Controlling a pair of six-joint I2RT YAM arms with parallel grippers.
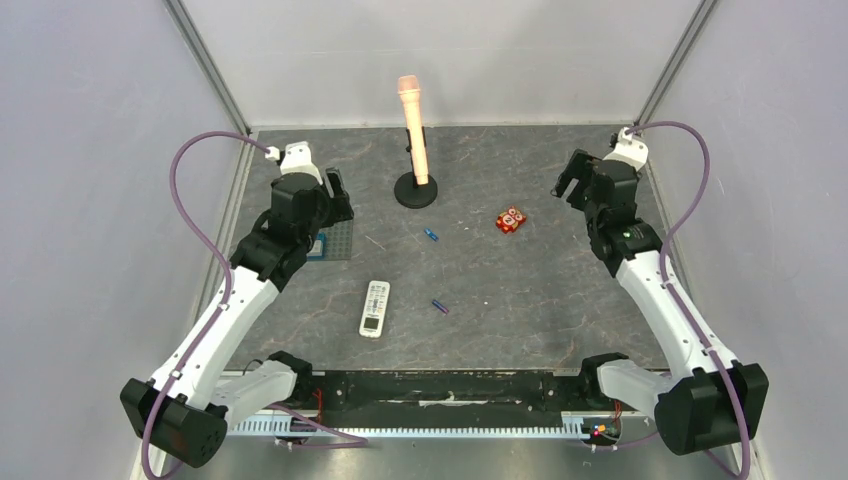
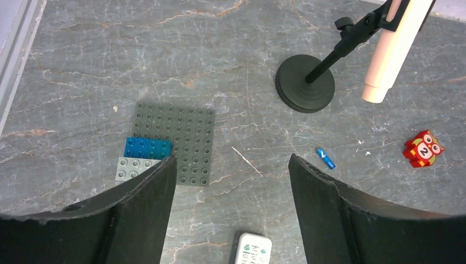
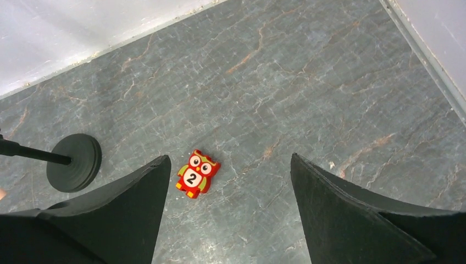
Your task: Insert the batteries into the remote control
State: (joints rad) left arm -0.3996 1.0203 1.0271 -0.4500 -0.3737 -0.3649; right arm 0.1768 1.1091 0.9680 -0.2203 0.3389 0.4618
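The white remote control (image 1: 375, 308) lies button side up near the table's middle front; its top end shows at the bottom of the left wrist view (image 2: 252, 250). One blue battery (image 1: 431, 235) lies behind it, also in the left wrist view (image 2: 325, 158). The other battery (image 1: 439, 306) lies to the right of the remote. My left gripper (image 1: 335, 195) is open and empty, high above the grey studded plate. My right gripper (image 1: 572, 180) is open and empty at the far right, above bare table.
A grey studded plate (image 2: 181, 140) with a blue brick (image 2: 147, 147) lies at the left. A black stand (image 1: 416, 190) holds a peach microphone (image 1: 412, 120) at the back. A red owl block (image 1: 511, 220) lies right of centre, also in the right wrist view (image 3: 197, 173).
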